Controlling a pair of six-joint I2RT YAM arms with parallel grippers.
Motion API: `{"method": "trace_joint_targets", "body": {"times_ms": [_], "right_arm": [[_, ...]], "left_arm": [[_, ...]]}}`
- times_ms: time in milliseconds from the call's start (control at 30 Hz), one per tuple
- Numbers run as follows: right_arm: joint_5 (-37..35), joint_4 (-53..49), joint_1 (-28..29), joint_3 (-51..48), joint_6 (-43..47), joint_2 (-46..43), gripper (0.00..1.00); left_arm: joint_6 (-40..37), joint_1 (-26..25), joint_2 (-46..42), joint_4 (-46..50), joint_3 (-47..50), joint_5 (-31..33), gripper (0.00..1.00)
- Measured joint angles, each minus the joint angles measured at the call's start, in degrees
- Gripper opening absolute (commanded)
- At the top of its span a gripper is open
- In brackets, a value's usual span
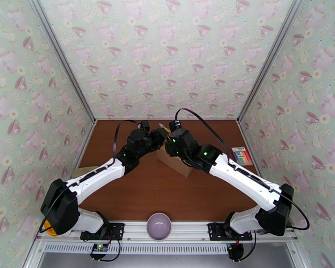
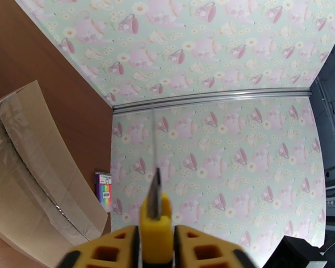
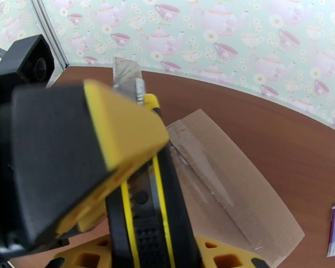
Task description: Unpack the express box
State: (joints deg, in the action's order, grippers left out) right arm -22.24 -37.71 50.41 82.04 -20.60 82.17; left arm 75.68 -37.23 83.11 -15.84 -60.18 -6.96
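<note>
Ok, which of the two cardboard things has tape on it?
The express box, the large carton in the middle: clear tape runs along its top seam. The other, a small flat tan piece at the left edge, shows none that I can see.

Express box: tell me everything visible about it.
The express box is a plain brown cardboard carton, flaps shut, with clear, wrinkled tape along its top seam. It lies flat, at an angle, mid-table on the brown tabletop. The left gripper and right gripper hang over its far end; contact cannot be told.
</note>
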Motion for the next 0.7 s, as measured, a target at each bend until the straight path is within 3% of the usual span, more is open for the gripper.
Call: {"method": "trace_joint_targets", "body": {"times_ms": [100,267,467,700], "right_arm": [[-0.31,-0.44,-0.33,0.0,-0.46,0.0,0.0],[-1.57,-1.44,-0.57,0.0,-1.7,0.02,0.0],[-3.08,-4.15,-1.7,0.04,-4.31,0.96,0.0],[-5.62,-6.23,-7.74,-3.08,-6.88,-1.49,0.0]], "left_arm": [[-0.57,0.26,-0.63,1.22,0.0,0.83,0.47],[-1.42,0.46,-1.84,3.26,0.0,1.81,0.74],[-3.28,0.79,-3.56,7.41,0.0,2.6,0.75],[-7.43,0.79,-8.31,14.51,1.01,5.44,0.73]]}}
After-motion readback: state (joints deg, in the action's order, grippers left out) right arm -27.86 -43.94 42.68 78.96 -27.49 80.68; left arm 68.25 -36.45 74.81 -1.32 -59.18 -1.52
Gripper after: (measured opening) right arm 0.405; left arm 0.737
